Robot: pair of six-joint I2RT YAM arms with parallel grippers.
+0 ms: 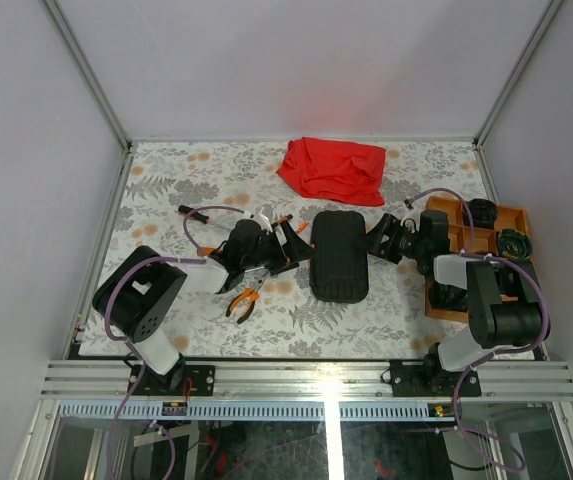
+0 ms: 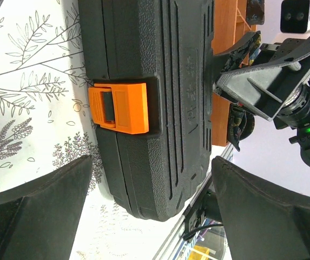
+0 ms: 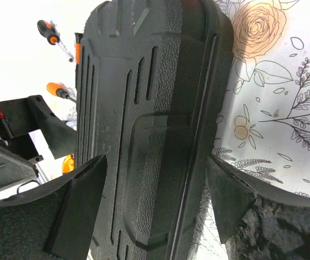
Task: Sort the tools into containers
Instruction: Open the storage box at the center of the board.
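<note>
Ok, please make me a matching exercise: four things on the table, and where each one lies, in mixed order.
Things:
1 black tool case
2 red cloth
3 orange tray
4 pliers

Places:
a at the far edge
b on the right side
c in the centre
d left of the case, towards the near edge

Pairs: 1-c; 2-a; 3-b; 4-d

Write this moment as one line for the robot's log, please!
left hand: open, around black case at orange latch | right hand: open, around case's other side | case: shut | pliers: on table
</note>
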